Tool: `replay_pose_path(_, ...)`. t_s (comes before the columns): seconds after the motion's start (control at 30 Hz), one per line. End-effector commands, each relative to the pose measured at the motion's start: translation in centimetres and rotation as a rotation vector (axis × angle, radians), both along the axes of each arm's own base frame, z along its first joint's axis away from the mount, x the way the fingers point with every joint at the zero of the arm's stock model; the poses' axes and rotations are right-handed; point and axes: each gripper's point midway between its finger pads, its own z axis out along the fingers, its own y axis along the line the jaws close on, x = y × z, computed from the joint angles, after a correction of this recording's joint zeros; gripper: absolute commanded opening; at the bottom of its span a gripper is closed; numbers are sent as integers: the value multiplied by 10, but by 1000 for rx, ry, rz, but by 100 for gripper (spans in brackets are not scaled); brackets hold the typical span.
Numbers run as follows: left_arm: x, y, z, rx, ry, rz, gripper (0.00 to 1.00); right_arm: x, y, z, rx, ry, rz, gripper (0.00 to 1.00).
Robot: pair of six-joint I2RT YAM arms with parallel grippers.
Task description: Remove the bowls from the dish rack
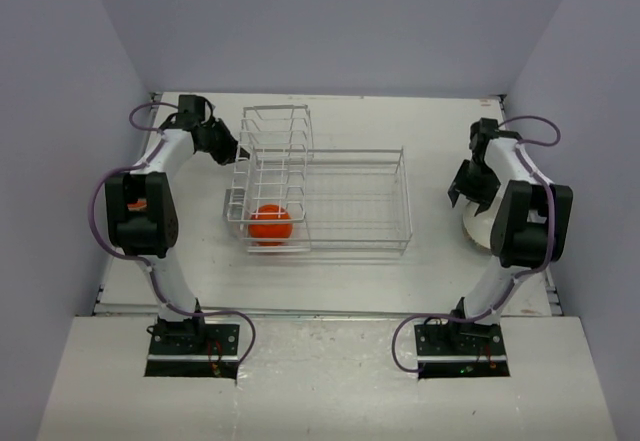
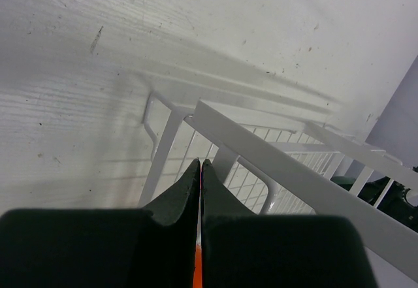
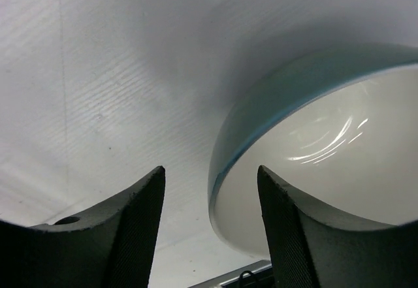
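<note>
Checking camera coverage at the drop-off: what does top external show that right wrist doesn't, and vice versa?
Only top external: the dish rack with one orange bowl inside by its upright slots, and the left end effector at the rack's far-left corner.
Only right wrist: the right end effector open, fingers either side of the rim of a bowl, pale teal outside, glossy cream inside.
Both: that bowl on the table, outside the rack; top external shows it only as a cream sliver beside the right arm.
</note>
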Motion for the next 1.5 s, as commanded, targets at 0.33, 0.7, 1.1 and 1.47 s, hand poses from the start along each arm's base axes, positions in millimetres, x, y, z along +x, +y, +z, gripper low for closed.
replay_pose_path(0.33, 0, 13, 30, 34, -50, 12, 1, 52, 72, 181, 143, -507, 173, 72)
replay_pose_path(0.7, 0, 21, 30, 77, -28, 30, 3, 14, 251, 206, 784, -464, 651, 0)
replay_pose_path(1.1, -1, 25, 47, 99, -41, 28, 4, -22, 364, 169, 1315, -180, 737, 0)
replay_pose_path(1.47, -16, 22, 44, 77, -25, 36, 7, -19, 424, 115, 1368, -33, 750, 0)
